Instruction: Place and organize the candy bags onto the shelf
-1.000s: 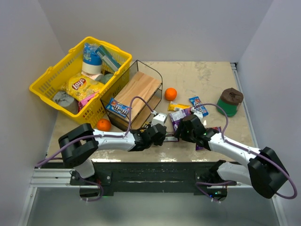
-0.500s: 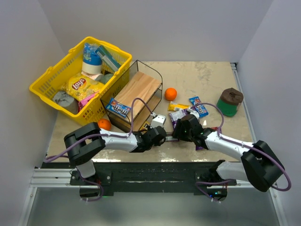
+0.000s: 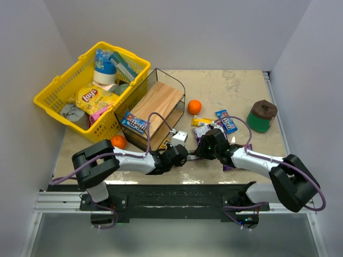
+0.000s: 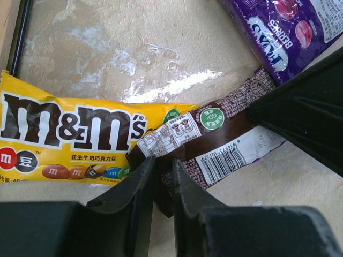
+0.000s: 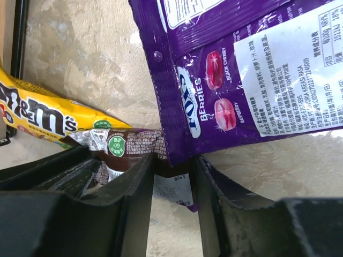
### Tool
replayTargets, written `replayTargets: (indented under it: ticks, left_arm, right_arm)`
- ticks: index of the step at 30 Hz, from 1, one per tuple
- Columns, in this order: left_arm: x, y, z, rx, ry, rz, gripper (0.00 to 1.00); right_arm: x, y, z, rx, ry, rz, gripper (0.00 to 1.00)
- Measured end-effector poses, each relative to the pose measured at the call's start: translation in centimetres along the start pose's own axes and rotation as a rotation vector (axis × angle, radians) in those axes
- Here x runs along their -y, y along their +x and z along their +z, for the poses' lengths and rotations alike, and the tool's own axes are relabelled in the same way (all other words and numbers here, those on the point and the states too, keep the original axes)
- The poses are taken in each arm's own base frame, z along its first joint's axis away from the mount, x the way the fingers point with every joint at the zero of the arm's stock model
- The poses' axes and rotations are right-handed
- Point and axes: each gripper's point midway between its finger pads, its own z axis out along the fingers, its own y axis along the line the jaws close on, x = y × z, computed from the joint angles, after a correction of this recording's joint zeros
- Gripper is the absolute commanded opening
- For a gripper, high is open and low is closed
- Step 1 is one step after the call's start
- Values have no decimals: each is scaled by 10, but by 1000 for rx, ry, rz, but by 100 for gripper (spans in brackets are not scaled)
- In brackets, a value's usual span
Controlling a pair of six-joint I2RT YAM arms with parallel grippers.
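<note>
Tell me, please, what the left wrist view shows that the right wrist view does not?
Only the left wrist view shows the left gripper pinched shut on the brown glossy candy packet, that packet's barcode, and the Chinese lettering on the yellow glossy M&M's packet. Only the right wrist view shows the right gripper straddling the brown packet's far end, and the white printed label on the purple glossy Fox's packet. Both show all three packets and the mottled beige tabletop.
</note>
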Motion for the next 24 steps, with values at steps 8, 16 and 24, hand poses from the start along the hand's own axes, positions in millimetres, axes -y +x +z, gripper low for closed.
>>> replayTargets:
  ticks: [8,16,24]
  left_arm:
    - [-6,2,-5,-3,-8,4,24]
    - [-20,6,-18,-34,-40,32,27]
    - [-9,-34,-47,38,20,51,44]
  right_arm:
    - [-7,3,-6,-21,-32,26,17]
    - [-11,0,-29,-12,-61,27,0]
    - [-14,-18,-55,38,-37,28,0]
